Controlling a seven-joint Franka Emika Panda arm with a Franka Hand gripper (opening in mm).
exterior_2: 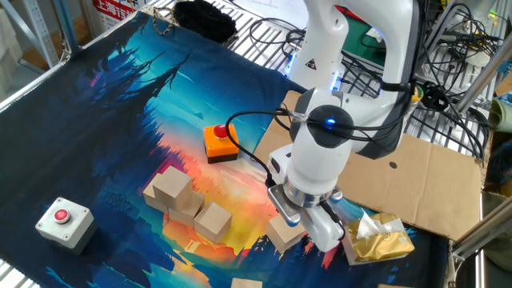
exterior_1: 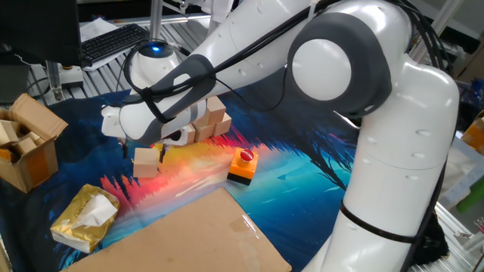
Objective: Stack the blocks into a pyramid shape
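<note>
A light-tan wooden block (exterior_1: 146, 162) sits on the mat under my gripper (exterior_1: 144, 153); it also shows in the other fixed view (exterior_2: 282, 233). The gripper (exterior_2: 298, 228) is open, and its fingers straddle the top of this block with a small gap on each side. Four more blocks (exterior_2: 190, 204) (exterior_1: 212, 121) lie bunched together on the mat to the left, one resting on top of others, and in one fixed view they are partly hidden behind the arm. Another block (exterior_2: 246, 283) is cut off by the bottom edge.
An orange-and-black box with a red button (exterior_2: 221, 141) stands mid-mat. A grey box with a red button (exterior_2: 62, 221) is near the mat's edge. A yellow tissue pack (exterior_1: 85, 217), a flat cardboard sheet (exterior_1: 193, 236) and an open cardboard box (exterior_1: 26, 147) lie around the mat.
</note>
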